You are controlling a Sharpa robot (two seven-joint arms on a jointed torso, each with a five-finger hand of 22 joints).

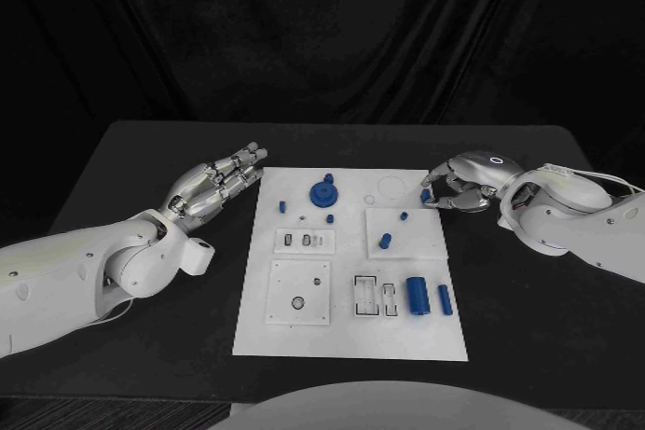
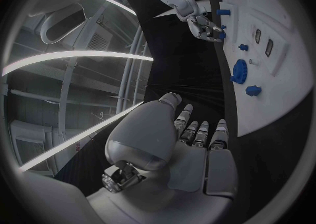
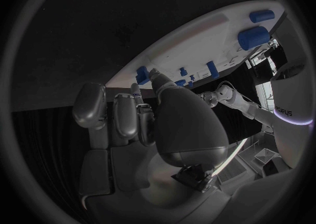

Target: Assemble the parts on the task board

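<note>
The white task board [image 1: 352, 337] lies in the middle of the black table. My right hand [image 1: 464, 183] is at the board's far right edge with its fingers curled, pinching a small blue part [image 1: 426, 196] between thumb and finger; this part [image 3: 141, 74] also sits at the thumb tip in the right wrist view. My left hand [image 1: 215, 183] hovers beside the board's far left edge, fingers stretched out and apart, holding nothing. A blue gear [image 1: 324, 192] stands on the far middle of the board. In the left wrist view the right hand [image 2: 207, 26] and the gear [image 2: 239, 71] appear.
Small blue pegs [image 1: 283, 206] [image 1: 383, 241] sit on the board's far half. Two blue cylinders [image 1: 418, 295] [image 1: 445, 300] lie near its right edge beside slotted holders [image 1: 365, 298]. A square plate with holes [image 1: 298, 290] is at the near left. Bare black table [image 1: 538, 337] surrounds the board.
</note>
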